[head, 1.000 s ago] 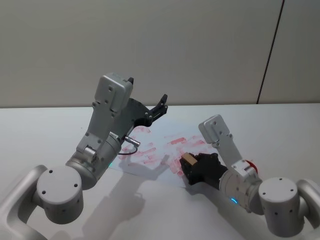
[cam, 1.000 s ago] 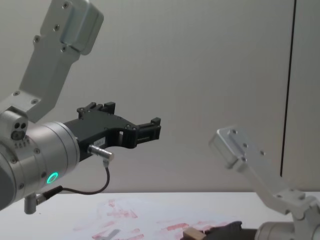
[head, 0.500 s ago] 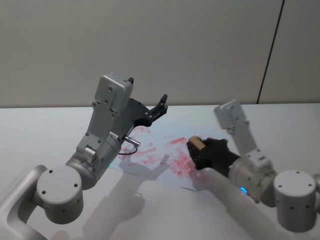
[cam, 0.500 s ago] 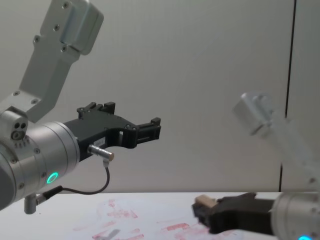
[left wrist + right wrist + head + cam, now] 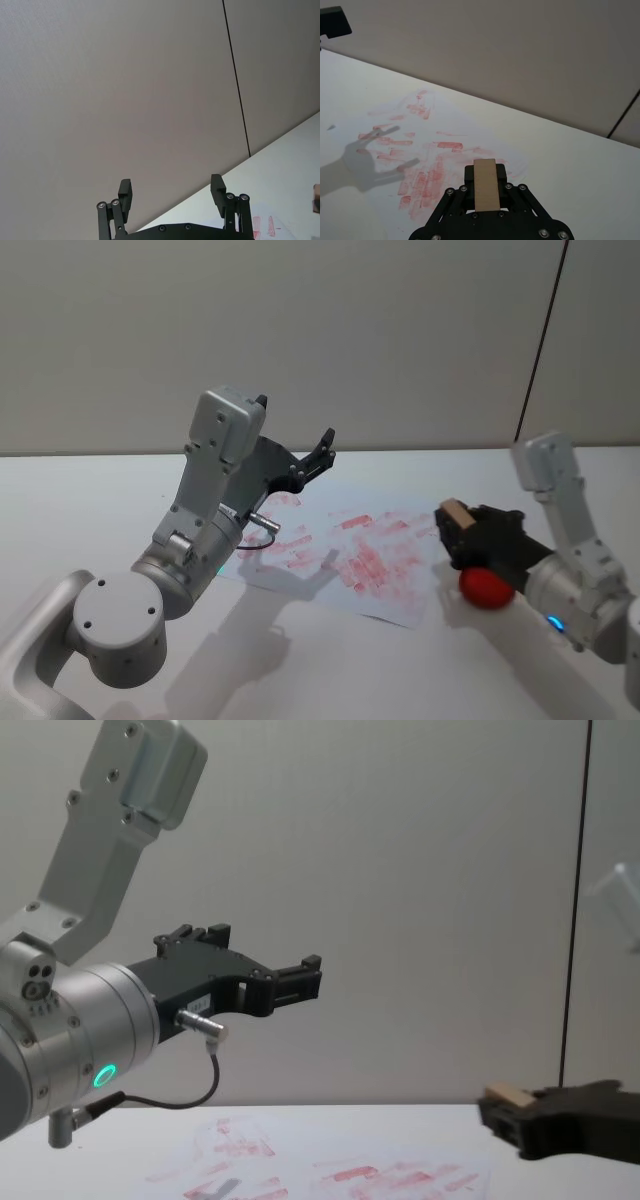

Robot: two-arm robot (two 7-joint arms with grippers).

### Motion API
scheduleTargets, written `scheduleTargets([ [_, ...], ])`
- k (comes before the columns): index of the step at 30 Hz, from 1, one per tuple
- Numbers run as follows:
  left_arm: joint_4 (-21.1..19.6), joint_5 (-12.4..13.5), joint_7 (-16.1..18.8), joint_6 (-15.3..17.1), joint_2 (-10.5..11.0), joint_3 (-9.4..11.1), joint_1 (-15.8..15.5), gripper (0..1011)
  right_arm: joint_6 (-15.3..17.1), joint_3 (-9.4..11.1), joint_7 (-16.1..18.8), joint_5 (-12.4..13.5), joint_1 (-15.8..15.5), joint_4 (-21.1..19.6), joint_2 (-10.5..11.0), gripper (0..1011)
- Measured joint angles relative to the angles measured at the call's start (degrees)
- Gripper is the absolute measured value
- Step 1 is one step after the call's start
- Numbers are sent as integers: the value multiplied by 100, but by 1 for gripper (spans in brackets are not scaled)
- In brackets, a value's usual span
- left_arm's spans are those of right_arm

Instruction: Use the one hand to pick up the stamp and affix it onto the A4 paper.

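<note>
The stamp is a small tan wooden block, and my right gripper is shut on it. It hangs above the table just past the right edge of the A4 paper, a white sheet smeared with red marks. In the right wrist view the stamp sits between the black fingers with the A4 paper beyond it. In the chest view the stamp and right gripper are at lower right. My left gripper is held open, high over the paper's far left part.
A red rounded object lies on the table right under the right gripper. The white table runs back to a grey wall. The left arm stands large at the left of the chest view.
My right gripper has carried the stamp up off the paper and to the right, past the sheet's right edge. The red object now shows below it. The left arm has not moved.
</note>
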Motion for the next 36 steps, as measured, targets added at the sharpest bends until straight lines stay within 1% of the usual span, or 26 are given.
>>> scheduleTargets([
  [7, 0, 0, 0, 0, 0, 0, 0, 1001, 11, 102, -70, 83, -157, -129, 175, 219],
  [14, 0, 0, -1, 0, 0, 0, 0, 1002, 52, 167, -87, 96, -260, -134, 303, 220],
  [23, 0, 0, -1, 0, 0, 0, 0, 1001, 87, 172, -61, -13, -268, 72, 332, 220],
  [36, 0, 0, -1, 0, 0, 0, 0, 1001, 92, 98, 8, -272, -156, 487, 256, 220],
])
